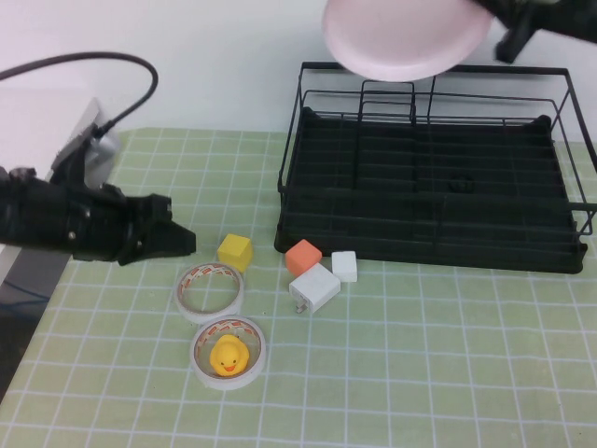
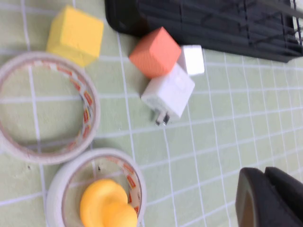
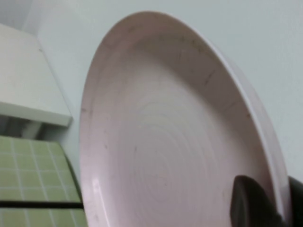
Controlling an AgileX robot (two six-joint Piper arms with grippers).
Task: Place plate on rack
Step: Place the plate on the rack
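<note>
I am holding the plate (image 1: 406,35) up in the air with the right gripper (image 1: 487,11), above the back edge of the rack (image 1: 429,168) and clear of its wires. The right gripper is clamping the plate's rim at the top right of the high view, and in the right wrist view one dark finger (image 3: 251,203) is pressing against the inside of the plate (image 3: 175,137) close to the rim. The plate is tilting, with its underside facing the raised camera.

The rack is sitting on the green checked mat (image 1: 392,373), on the right half of the table.

I am keeping the left gripper (image 1: 177,239) well above the mat on the left side, with its tips close together and nothing between them. On the mat below are a yellow cube (image 1: 235,251) and a tape roll (image 1: 210,290). A second tape roll (image 1: 229,350) has a yellow rubber duck (image 1: 229,356) sitting inside it. Near the rack's front edge, an orange cube (image 1: 303,256), a small white cube (image 1: 344,265) and a white charger plug (image 1: 314,288) are lying bunched together.
</note>
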